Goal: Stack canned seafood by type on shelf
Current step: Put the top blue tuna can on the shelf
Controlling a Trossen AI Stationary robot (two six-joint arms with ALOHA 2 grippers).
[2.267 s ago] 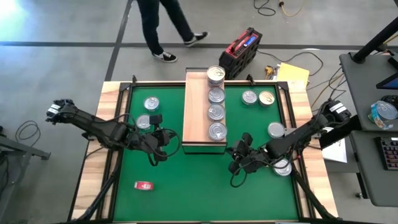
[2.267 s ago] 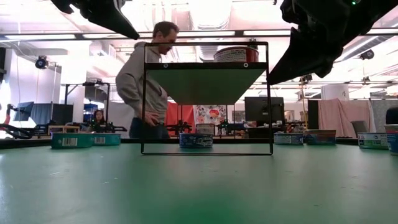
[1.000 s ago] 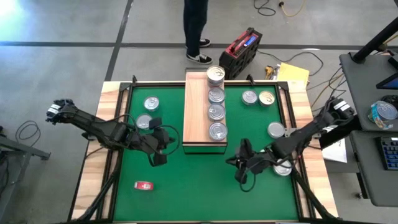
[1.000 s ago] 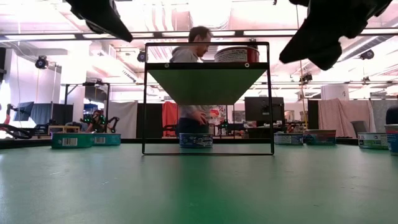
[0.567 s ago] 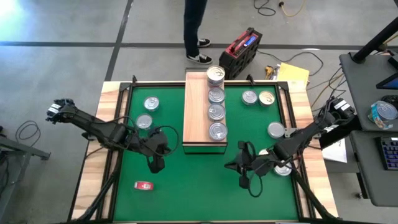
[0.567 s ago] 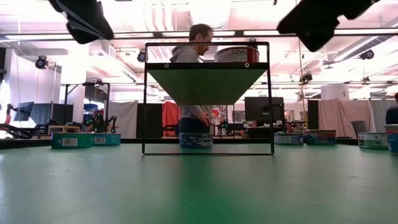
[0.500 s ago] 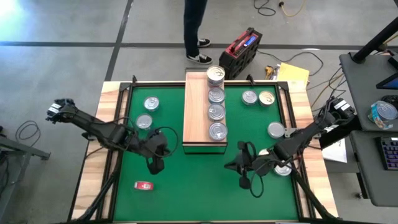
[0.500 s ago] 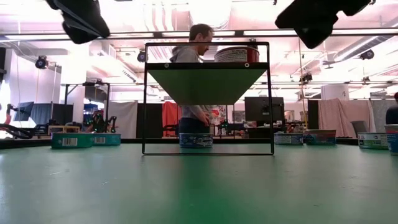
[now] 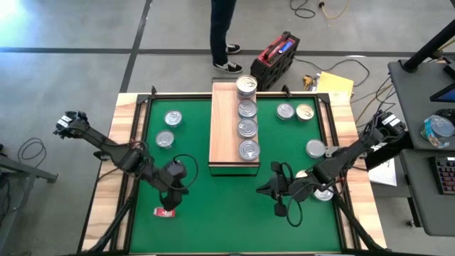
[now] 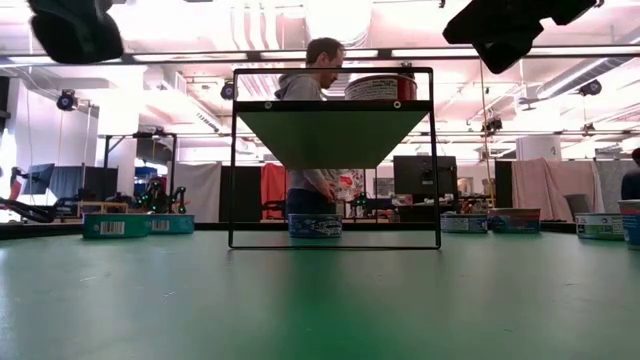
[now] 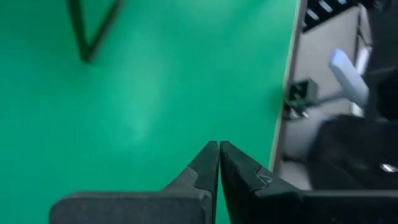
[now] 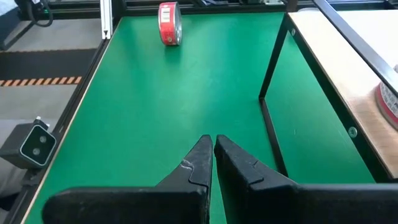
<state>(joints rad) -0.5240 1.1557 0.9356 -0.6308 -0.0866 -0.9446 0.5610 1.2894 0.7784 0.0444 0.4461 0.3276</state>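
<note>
From above, the left gripper (image 9: 169,202) hangs over the green mat (image 9: 220,213) with its fingers pressed together, empty, just above the small red flat object (image 9: 164,211). The right gripper (image 9: 279,201) is likewise closed and empty; the shelf (image 9: 226,128) lies beyond it, carrying four silver cans (image 9: 247,119) in a row, with loose cans (image 9: 294,112) past its side.

At table height, the shelf (image 10: 333,155) stands ahead, one can (image 10: 372,88) on top.

The left wrist camera shows the fingertips (image 11: 211,155) touching, over bare mat.

The right wrist camera shows closed fingertips (image 12: 208,149) holding nothing, the red object (image 12: 168,23) well ahead.
</note>
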